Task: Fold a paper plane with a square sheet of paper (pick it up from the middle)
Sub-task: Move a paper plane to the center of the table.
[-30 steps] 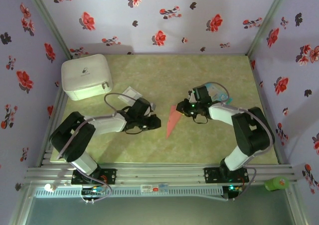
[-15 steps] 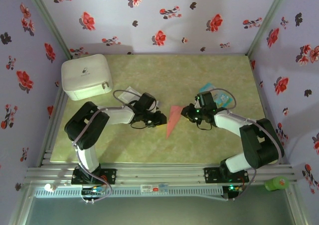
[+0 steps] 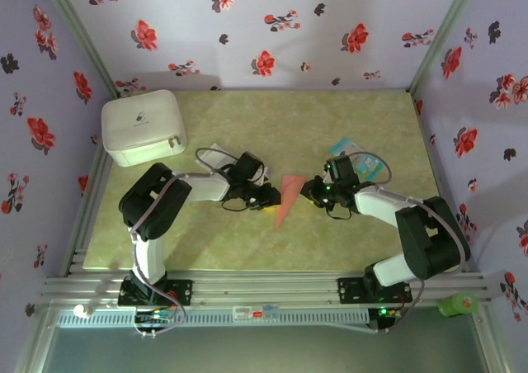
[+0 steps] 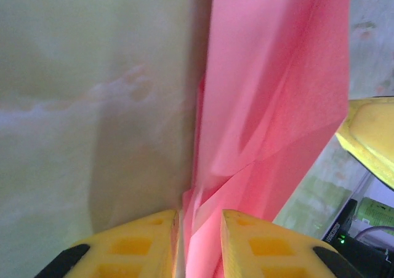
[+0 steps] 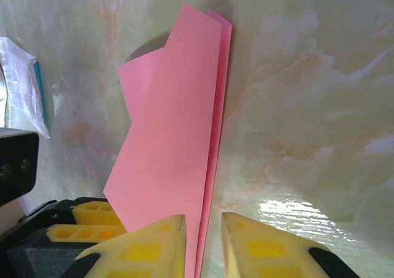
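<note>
A pale green marbled table (image 3: pixel 247 117) sits inside walls of lilac wallpaper (image 3: pixel 247 26) printed with red and black flowers. A white box (image 3: pixel 142 127) stands at the upper left.

The salmon-pink paper plane (image 3: pixel 286 196) lies at the centre of the frame, its point aimed towards the lower left. Both arms crouch low with their elbows pushed out to the sides and their forearms reaching inward.

The left gripper (image 3: pixel 269 198) meets the plane's left edge. Its jaws stand a slit apart with paper in the gap, and I cannot tell whether they pinch it. The right gripper (image 3: pixel 307 190) is at the upper right corner, its jaws narrowly apart, with bare table showing beside the paper.
</note>
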Controlling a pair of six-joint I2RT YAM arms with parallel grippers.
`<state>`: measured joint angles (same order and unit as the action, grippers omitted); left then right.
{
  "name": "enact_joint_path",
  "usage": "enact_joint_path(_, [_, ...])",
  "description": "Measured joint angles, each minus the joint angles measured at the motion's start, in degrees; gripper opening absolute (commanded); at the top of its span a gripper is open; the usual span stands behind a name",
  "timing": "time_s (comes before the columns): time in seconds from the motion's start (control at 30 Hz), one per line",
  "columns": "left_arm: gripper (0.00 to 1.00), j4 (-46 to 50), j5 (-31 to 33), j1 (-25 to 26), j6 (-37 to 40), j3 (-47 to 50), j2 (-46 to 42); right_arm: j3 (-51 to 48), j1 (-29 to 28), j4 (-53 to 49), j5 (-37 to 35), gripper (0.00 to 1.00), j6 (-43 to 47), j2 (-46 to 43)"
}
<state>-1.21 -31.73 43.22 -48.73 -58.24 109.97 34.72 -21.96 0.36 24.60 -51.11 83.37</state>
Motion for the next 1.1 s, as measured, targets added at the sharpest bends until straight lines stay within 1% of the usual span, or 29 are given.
enact_joint_path(0.5, [0.25,0.1,-1.4,0.6,0.5,-3.1,2.6,-1.2,0.0,1.3,0.0,0.22,-0.2,0.0])
enact_joint_path(0.97, [0.08,-4.7,-1.8,1.2,-0.5,-3.0,2.6,-1.2,0.0,2.2,1.1,0.23,-0.6,1.1])
enact_joint_path(1.1, [0.04,-5.6,-1.8,1.2,-0.5,-2.5,2.6,-1.2,0.0,2.3,1.3,0.28,-0.9,0.9])
